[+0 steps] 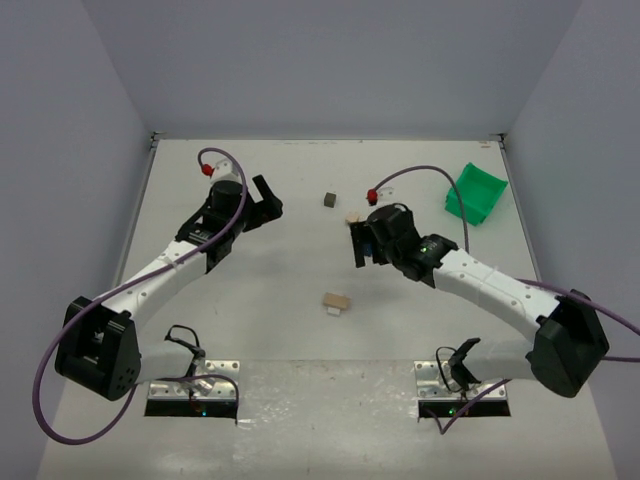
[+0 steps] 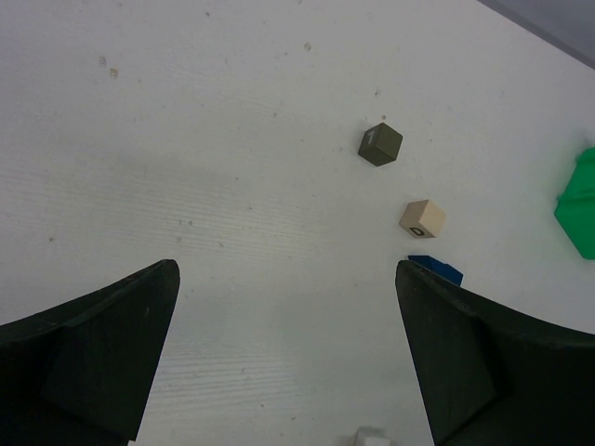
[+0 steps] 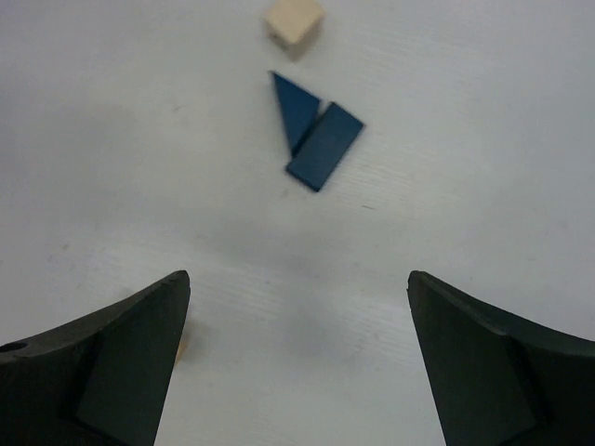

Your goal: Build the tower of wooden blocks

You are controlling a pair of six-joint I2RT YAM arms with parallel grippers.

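The wood blocks lie scattered rather than as a tower. A blue roof-shaped piece [image 3: 311, 130] lies flat on the table just ahead of my right gripper [image 3: 297, 288], which is open and empty. Beyond it sits a beige cube [image 3: 293, 20] [image 1: 352, 216]. A dark grey-brown cube [image 1: 329, 199] [image 2: 380, 144] stands farther back. A tan block [image 1: 336, 301] with a small white piece beside it lies nearer the arm bases. My left gripper [image 1: 265, 205] [image 2: 286, 274] hangs open over bare table, left of the cubes, holding nothing.
A green plastic bin [image 1: 476, 193] stands at the back right, near the right wall. White walls close in the table on three sides. Cables loop from both arms.
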